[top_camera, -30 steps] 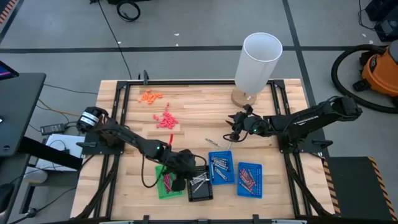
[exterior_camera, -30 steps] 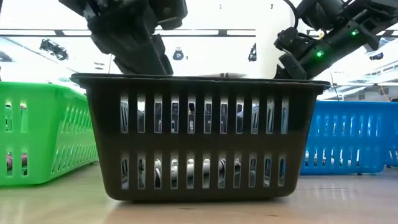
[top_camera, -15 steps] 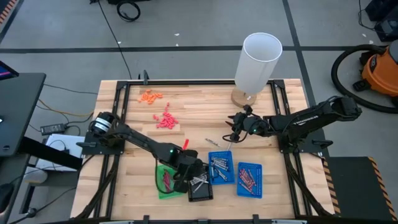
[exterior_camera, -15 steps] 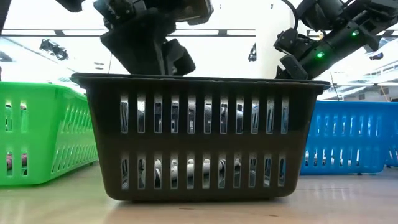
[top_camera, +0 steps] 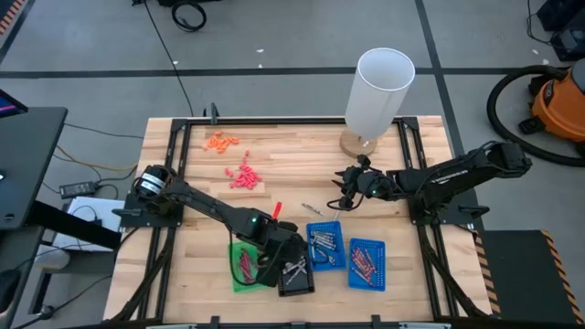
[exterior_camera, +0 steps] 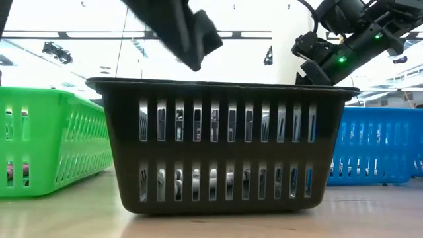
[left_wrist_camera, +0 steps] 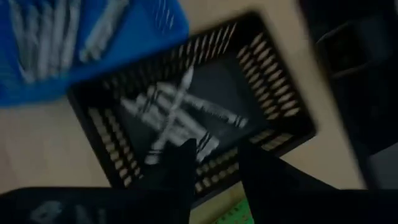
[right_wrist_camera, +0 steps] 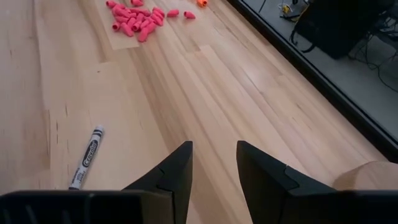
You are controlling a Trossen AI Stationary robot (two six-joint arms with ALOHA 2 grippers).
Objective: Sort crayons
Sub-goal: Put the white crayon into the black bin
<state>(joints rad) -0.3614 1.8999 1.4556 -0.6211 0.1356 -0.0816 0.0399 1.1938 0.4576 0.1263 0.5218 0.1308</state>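
Note:
My left gripper hangs open over the black tray, nothing between its fingers. In the tray lie several silvery-grey crayons. The low view shows this gripper above the tray's rim. The green tray holds maroon crayons. One blue tray holds grey crayons, the other blue tray red ones. A single silvery crayon lies flat on the table. Behind it, at the table's right, my right gripper hovers open above the wood.
Pink-red bits and orange bits lie in two clusters at the far left. A tall white cylinder on a wooden base stands at the far edge. Bare wood lies between the clusters and the trays.
My left gripper has risen from just over the black tray's rim and moved a little toward the table's right edge, tipping as it went. In the low view the black tray has slid slightly sideways. My right arm has kept still.

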